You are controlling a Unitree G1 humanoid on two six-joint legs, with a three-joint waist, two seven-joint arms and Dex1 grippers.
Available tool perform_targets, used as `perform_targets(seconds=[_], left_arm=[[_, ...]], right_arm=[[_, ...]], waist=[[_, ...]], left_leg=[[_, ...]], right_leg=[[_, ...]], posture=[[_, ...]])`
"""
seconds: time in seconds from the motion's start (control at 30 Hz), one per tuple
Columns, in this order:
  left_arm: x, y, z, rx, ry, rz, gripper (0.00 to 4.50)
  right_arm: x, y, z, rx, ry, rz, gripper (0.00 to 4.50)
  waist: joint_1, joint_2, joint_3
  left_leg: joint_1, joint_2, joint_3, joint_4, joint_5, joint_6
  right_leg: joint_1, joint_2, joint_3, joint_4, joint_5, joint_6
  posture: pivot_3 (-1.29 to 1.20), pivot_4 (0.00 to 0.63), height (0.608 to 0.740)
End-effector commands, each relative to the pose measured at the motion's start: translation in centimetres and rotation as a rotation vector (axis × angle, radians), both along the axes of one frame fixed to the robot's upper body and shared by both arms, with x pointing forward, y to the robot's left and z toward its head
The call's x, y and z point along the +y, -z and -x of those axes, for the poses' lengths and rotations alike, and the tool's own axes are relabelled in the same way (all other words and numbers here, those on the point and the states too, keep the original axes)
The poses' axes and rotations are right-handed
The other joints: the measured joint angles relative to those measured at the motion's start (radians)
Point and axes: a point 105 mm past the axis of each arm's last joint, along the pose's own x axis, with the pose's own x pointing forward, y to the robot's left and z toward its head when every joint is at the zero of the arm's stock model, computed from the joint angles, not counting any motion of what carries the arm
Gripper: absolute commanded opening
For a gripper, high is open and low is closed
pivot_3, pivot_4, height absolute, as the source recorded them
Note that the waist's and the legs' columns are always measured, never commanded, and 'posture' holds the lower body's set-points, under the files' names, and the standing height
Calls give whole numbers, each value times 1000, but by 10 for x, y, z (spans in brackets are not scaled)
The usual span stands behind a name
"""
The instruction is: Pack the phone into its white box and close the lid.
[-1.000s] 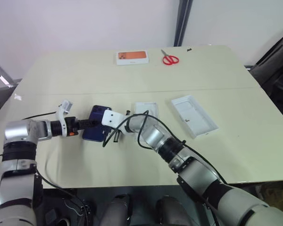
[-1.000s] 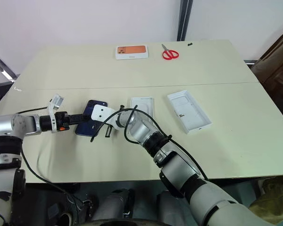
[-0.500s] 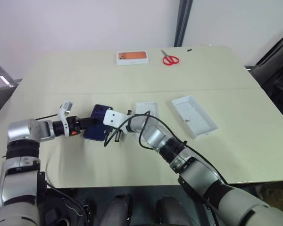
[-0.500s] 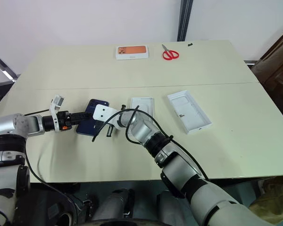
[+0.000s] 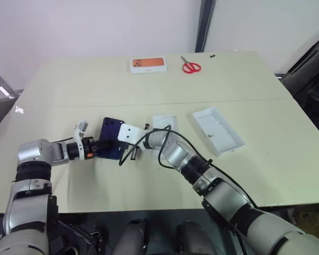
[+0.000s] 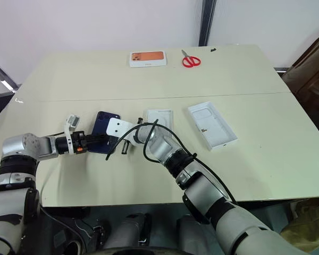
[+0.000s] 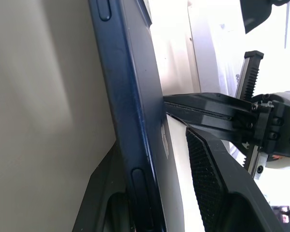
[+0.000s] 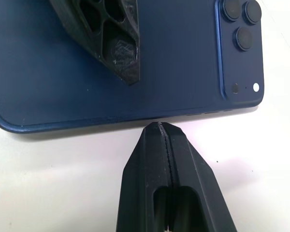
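Observation:
The dark navy phone [image 5: 109, 135] lies left of centre on the table, back up, its camera cluster [image 8: 239, 34] showing in the right wrist view. My left gripper [image 5: 106, 147] straddles the phone's left edge [image 7: 130, 121]. One finger is under it and the other finger [image 8: 113, 41] is just over the back, still slightly open. My right gripper [image 8: 159, 124] is shut, its tip against the phone's long side edge. The white box [image 5: 165, 121] sits just beyond my right wrist, partly hidden by it. The lid [image 5: 219, 130] lies inside up to the right.
A white box printed with an orange phone [image 5: 149, 64] and red scissors [image 5: 191, 67] lie at the far edge of the beige table [image 5: 95, 90]. Cables loop around my right wrist near the phone.
The left gripper's fingers have narrowed from wide open to close around the phone's edge, and its wrist has rolled. The right gripper has stayed put, shut.

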Motion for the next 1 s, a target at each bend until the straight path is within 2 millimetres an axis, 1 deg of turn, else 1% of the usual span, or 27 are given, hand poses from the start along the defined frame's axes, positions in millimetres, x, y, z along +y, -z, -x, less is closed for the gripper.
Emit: perform_targets(seconds=[0.03,0.1,0.37,0.5,0.57,0.6,0.67,0.7,0.73,0.77,0.87,0.93,1.0], left_arm=[[2,11,3,60,-28,-10,1363],[2,12,4,62,-31,-5,753],[5,8,4,77,-71,62,753],[6,-2,2,63,-102,154,753],[4,-11,3,50,-100,227,753],[3,-12,4,44,-94,234,753],[0,-7,7,64,-90,222,753],[-2,-6,9,70,-78,226,753],[-4,-5,12,73,-67,223,247],[-5,-3,13,74,-59,197,48],[-5,4,11,75,-74,138,48],[-4,2,8,72,-92,168,48],[-2,-1,6,53,-110,178,48]], right_arm=[[-5,5,-1,4,13,18,0],[-6,4,-1,3,16,17,0],[-11,1,-1,6,16,-6,0],[-10,-28,1,28,13,-180,0],[-12,-44,0,37,25,-257,0],[-13,-51,0,48,30,-291,0],[-18,-60,-2,56,42,-321,0],[-22,-60,-3,50,49,-310,0],[-26,-59,-4,42,55,-293,0],[-30,-56,-5,37,62,-278,0],[-35,-55,-5,39,73,-277,0],[-36,-57,-4,44,72,-292,0],[-38,-63,-1,41,64,-333,0]], waist=[[-1,0,0],[-2,0,0],[-5,0,0],[-6,-1,0],[-9,-2,1],[-11,-2,1],[-15,-2,1],[-16,-2,1],[-16,-2,1],[-17,-2,1],[-18,-2,1],[-18,-2,1],[-17,-2,1]], left_leg=[[0,0,0,0,0,0],[0,0,0,0,0,0],[0,0,0,0,1,-2],[-1,0,0,-1,1,-2],[-2,1,0,-1,1,-2],[-2,1,0,-1,1,-2],[-3,1,0,-1,2,-3],[-3,1,0,-2,2,-3],[-3,1,0,-2,2,-3],[-3,1,0,-2,2,-3],[-3,1,0,-1,1,-2],[-3,1,0,-2,1,-2],[-3,1,0,-1,1,-2]], right_leg=[[0,0,0,0,0,0],[0,0,0,0,0,0],[0,0,0,0,0,0],[-1,0,0,0,0,0],[-3,0,1,0,0,0],[-4,1,1,1,0,0],[-5,1,1,1,0,0],[-5,1,1,1,0,0],[-5,1,1,1,0,0],[-4,0,1,0,0,0],[-4,0,1,0,0,0],[-4,0,1,0,0,0],[-5,0,1,0,0,0]], posture=[[0,150,740],[0,150,740],[0,150,740],[0,150,740],[0,150,740],[0,150,740],[0,150,740],[0,150,740],[0,150,740],[0,150,740],[0,150,740],[0,150,740],[0,150,740]])
